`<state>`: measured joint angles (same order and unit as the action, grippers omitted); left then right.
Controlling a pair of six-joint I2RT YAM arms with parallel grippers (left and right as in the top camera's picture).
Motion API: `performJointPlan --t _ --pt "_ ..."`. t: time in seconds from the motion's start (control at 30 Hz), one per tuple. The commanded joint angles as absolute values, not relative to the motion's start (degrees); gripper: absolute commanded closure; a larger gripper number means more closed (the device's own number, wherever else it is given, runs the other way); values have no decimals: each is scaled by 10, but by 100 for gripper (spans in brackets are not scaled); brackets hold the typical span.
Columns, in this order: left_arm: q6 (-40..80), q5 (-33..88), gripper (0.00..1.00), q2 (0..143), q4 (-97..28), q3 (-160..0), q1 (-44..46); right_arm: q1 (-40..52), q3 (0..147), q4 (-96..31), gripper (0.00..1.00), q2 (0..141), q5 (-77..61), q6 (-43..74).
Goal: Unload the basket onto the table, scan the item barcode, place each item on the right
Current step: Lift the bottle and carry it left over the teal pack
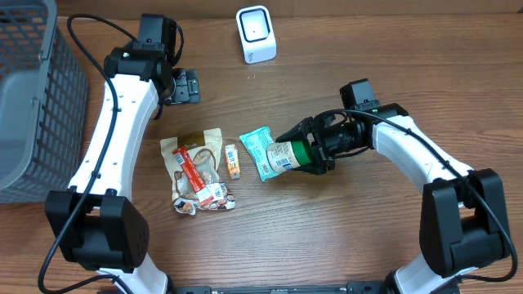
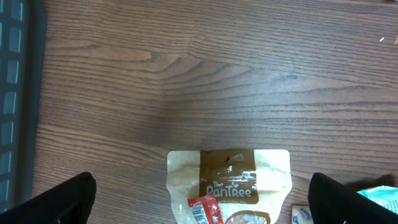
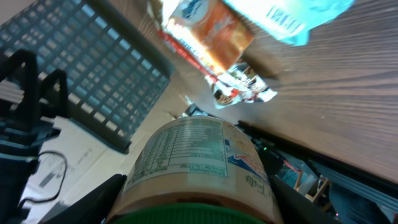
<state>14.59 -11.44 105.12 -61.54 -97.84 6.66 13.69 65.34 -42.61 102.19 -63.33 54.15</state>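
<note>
Label upward, a green-capped jar lies sideways in the right gripper (presumably so its barcode can meet the white scanner); the left gripper hangs wide open.

Lighting is even and diffuse from above; only soft shadows are cast on the table. Overhead view: sharp. Faint glare is noted in the left wrist view. In the right wrist view the bottle is rendered soft, the basket blurred.
</note>
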Motion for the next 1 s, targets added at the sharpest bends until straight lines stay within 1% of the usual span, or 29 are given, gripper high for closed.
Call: performJointPlan --t 0.0,0.43,0.47,0.53,0.6,0.73,0.77,0.97 --pt "148 -122 0 1042 -615 -987 68 137 672 -417 56 1023 -696 545" --pt "148 -122 0 1042 -615 -987 68 137 672 -407 58 1023 -757 545" --pt "148 -122 0 1042 -615 -987 68 137 672 -407 60 1023 -762 545" --pt "148 -122 0 1042 -615 -987 68 137 672 -407 61 1023 -768 545" --pt "148 -122 0 1042 -615 -987 68 137 672 -407 64 1023 -775 545" --pt "148 -122 0 1042 -615 -987 68 137 672 -407 65 1023 -779 569" --pt "148 -122 0 1042 -615 -987 68 137 672 -406 67 1023 -779 577" --pt "148 -122 0 1042 -615 -987 68 137 672 -373 67 1023 -779 577"
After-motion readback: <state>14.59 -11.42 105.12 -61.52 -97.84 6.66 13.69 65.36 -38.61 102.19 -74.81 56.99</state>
